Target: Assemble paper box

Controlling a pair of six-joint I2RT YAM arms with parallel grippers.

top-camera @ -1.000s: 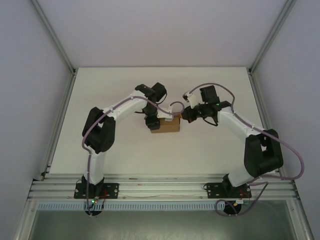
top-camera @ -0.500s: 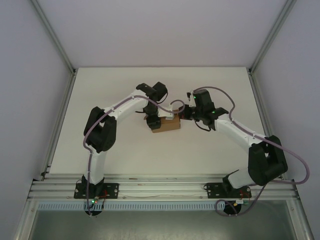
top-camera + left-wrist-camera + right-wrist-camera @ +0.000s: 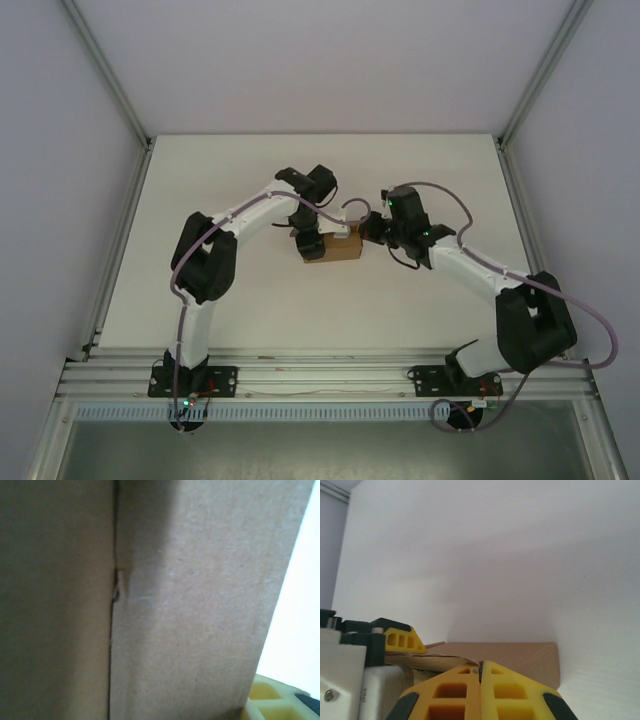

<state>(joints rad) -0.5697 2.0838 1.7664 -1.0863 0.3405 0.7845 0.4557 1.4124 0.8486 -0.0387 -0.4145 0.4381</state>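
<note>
Right gripper (image 3: 480,667): yellow fingers pressed together, tips just beside right end of paper box (image 3: 520,655). Left gripper (image 3: 311,240) at box's left end, cardboard very close to its camera; apart or clamped, cannot tell. Box sits mid white table (image 3: 200,190), between both grippers.

A: Any readable text, labels, numbers?
B: Only "intel" on the left arm's wrist camera. Paper box (image 3: 335,250) is plain brown card, and there's nothing legible on the desk (image 3: 250,300) either.
</note>
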